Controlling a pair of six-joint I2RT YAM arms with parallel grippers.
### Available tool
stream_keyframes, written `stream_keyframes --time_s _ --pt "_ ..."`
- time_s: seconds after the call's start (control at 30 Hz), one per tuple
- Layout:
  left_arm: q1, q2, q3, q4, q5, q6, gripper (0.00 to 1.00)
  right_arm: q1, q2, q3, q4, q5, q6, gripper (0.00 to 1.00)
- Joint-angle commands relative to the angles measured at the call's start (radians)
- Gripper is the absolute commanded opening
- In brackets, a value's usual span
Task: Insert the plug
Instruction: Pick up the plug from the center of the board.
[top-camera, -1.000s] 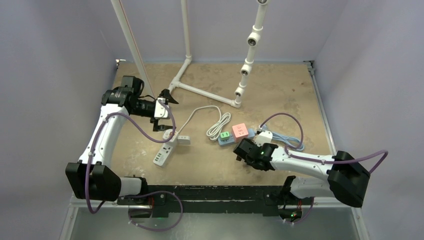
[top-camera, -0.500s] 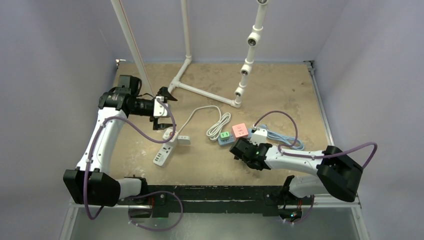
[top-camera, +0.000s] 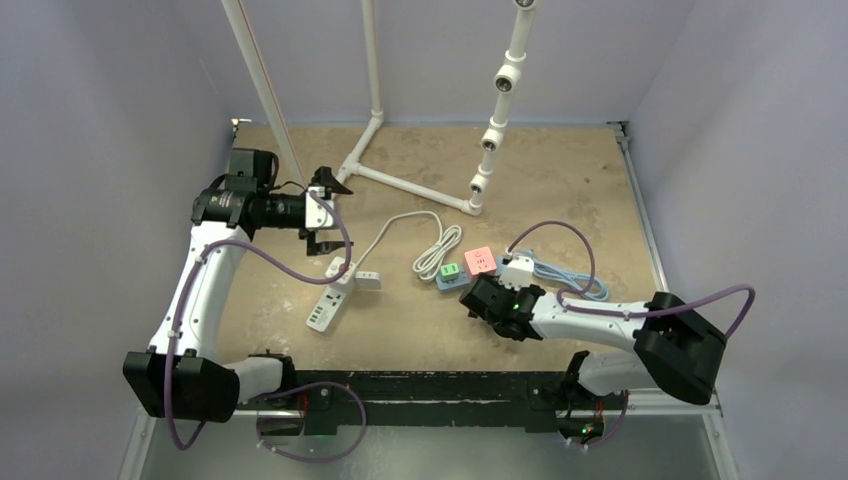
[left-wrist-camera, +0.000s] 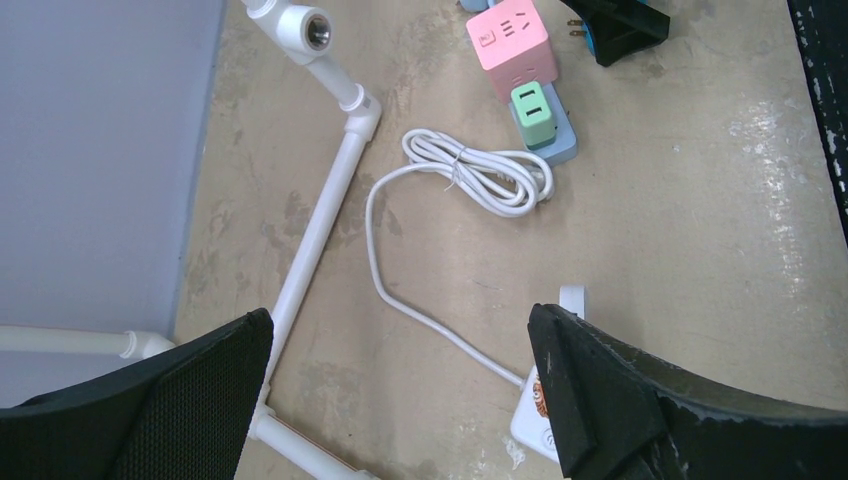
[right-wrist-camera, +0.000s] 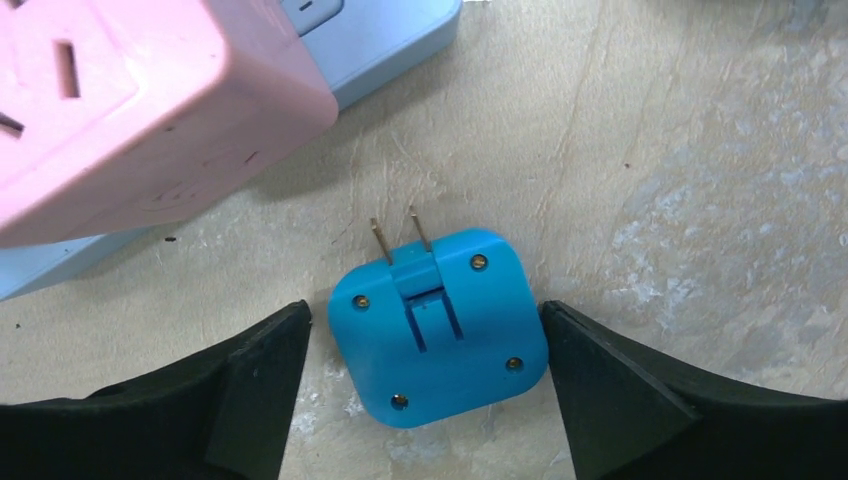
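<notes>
Plug (right-wrist-camera: 438, 340), blue and square with two metal prongs, lies within the right tool (right-wrist-camera: 425, 308), jaws apart.

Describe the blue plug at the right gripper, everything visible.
The blue plug is a squarish block with rounded corners, plastic by its look, lying flat on the table. Four small screws sit near its corners. Two flat brassy prongs stick out of a central slot toward the pink socket cube, short of it. The right gripper straddles it, open, one finger at each side; whether they touch is unclear.
</notes>
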Motion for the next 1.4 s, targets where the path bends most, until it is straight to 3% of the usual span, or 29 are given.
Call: stream_keyframes --time_s 0.0,0.3,0.43,0.53,0.67,0.9,1.07,1.37 --pt "0.006 -0.028 0.025 0.073 0.046 -0.102 0.99 -0.002 0.052 -0.005 0.1 -0.057 -0.05 0.81" --pt "0.006 -0.018 0.03 0.073 0.067 -0.12 0.95 0.003 0.047 0.007 0.124 -0.172 -0.077 0.53" --pt "0.004 -0.018 0.029 0.073 0.074 -0.124 0.9 0.009 -0.017 0.04 0.129 -0.197 -0.136 0.29" --pt "0.005 -0.021 0.028 0.039 0.093 -0.092 0.97 0.01 -0.096 0.077 0.167 -0.227 -0.25 0.29" --pt "0.003 -0.035 0.02 -0.053 0.141 0.082 0.99 0.01 -0.194 0.125 0.19 -0.336 -0.382 0.29" --pt "-0.07 -0.029 0.025 -0.372 0.102 0.658 0.99 0.01 -0.282 0.221 0.259 -0.643 -0.56 0.32" --pt "-0.201 -0.078 0.026 -0.386 0.007 0.851 0.99 0.008 -0.182 0.369 0.362 -0.865 -0.696 0.4" --pt "-0.225 -0.15 0.019 -0.414 0.018 0.926 0.99 0.002 0.109 0.676 0.37 -1.126 -0.82 0.41"
